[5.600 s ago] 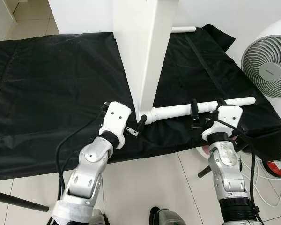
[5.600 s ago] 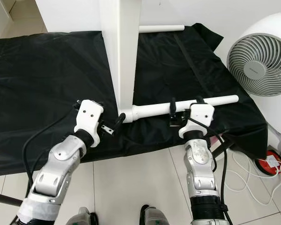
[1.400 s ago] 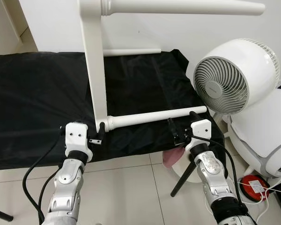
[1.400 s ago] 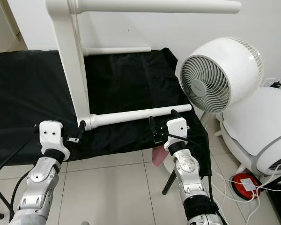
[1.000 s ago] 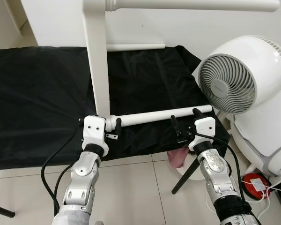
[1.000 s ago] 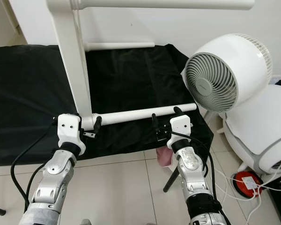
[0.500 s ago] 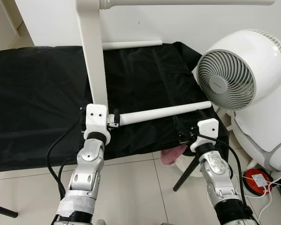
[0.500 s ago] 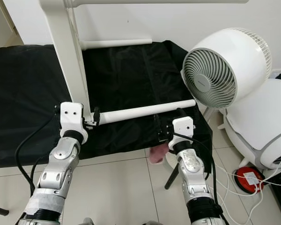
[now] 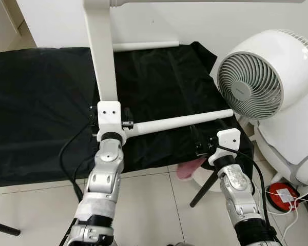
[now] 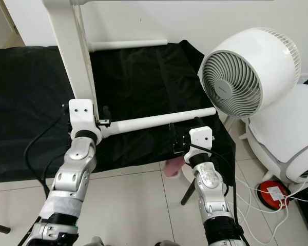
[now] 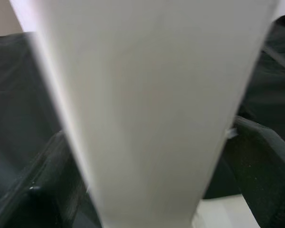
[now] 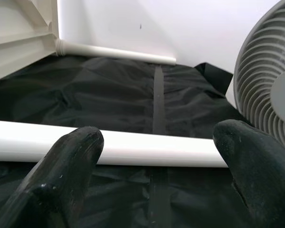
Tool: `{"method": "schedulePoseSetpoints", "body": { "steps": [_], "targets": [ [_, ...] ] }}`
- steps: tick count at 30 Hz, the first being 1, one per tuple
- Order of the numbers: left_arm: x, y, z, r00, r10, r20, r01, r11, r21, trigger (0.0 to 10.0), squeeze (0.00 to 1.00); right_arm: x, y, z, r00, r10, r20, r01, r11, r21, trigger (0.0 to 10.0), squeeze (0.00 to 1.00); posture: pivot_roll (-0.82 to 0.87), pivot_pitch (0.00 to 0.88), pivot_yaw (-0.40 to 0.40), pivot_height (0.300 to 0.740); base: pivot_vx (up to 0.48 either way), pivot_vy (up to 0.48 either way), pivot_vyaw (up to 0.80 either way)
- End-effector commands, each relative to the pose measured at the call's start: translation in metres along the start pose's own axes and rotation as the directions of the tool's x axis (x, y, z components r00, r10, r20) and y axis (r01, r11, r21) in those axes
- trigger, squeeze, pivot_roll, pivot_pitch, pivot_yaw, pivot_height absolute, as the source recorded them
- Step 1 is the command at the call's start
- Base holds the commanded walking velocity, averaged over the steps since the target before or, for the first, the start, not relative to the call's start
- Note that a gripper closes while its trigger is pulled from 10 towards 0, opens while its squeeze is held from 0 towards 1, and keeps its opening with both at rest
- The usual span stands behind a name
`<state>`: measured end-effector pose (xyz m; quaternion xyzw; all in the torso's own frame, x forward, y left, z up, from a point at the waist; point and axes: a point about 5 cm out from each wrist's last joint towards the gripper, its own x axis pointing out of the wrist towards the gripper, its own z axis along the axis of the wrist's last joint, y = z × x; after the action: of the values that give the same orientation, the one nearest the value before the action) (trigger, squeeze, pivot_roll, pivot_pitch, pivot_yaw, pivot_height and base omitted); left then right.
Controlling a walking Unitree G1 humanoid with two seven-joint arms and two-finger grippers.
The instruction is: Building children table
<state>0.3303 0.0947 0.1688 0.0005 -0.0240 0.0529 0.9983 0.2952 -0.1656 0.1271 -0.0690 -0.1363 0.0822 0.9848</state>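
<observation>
A white children's table (image 9: 100, 56) stands tipped on its edge on a black sheet (image 9: 36, 97), its flat top cut off by the upper frame in both eye views. The smooth slab rises vertically; a round, tapered leg (image 9: 179, 121) juts sideways from its lower corner toward a white fan (image 9: 267, 77), and a second leg (image 9: 143, 46) runs along the sheet's far edge by the wall. The sheet is matte, creased fabric, draped over a raised table above the tiled floor (image 9: 143, 205).

The left claw (image 9: 110, 114) sits at the slab's lower corner, its white housing hiding the joint with the leg; the left wrist view, blurred, shows the slab between two black fingers (image 11: 261, 166) that stand apart on either side, contact unclear. The right claw (image 10: 185, 138) hangs just below the leg near its free end, its fingers (image 12: 66, 166) spread wide with the leg crossing beyond them, not touching. A pink object (image 9: 187, 169) below the sheet's edge is partly hidden and hard to make out.
</observation>
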Motion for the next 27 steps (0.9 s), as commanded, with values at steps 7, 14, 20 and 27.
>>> {"method": "schedulePoseSetpoints", "body": {
  "steps": [7,14,20,27],
  "targets": [
    [0.004,-0.011,-0.003,0.999,0.022,-0.035,-0.022,0.999,0.024,10.0,0.0,0.002,0.0,0.004,1.0,-0.017,0.0,0.017,1.0,0.009,10.0,0.0,-0.11,0.118,0.012,0.74,0.0,0.0,0.0],
    [0.009,-0.005,-0.009,0.982,0.177,-0.06,-0.172,0.982,0.077,10.0,0.0,0.002,-0.002,0.005,0.999,-0.034,0.002,0.034,0.999,0.008,10.0,0.0,-0.13,0.141,0.028,0.74,0.0,0.0,0.0],
    [0.017,0.027,-0.014,0.901,0.432,-0.034,-0.428,0.899,0.091,10.0,0.0,0.001,-0.002,0.007,0.999,-0.054,-0.003,0.054,0.998,0.013,10.0,0.0,-0.13,0.147,0.033,0.74,0.0,0.0,0.0],
    [0.022,0.05,-0.008,0.837,0.546,0.014,-0.546,0.835,0.076,10.0,0.0,0.0,-0.001,0.007,0.998,-0.062,-0.005,0.062,0.998,0.016,10.0,0.0,-0.14,0.151,0.036,0.74,0.0,0.0,0.0]
  ]
}}
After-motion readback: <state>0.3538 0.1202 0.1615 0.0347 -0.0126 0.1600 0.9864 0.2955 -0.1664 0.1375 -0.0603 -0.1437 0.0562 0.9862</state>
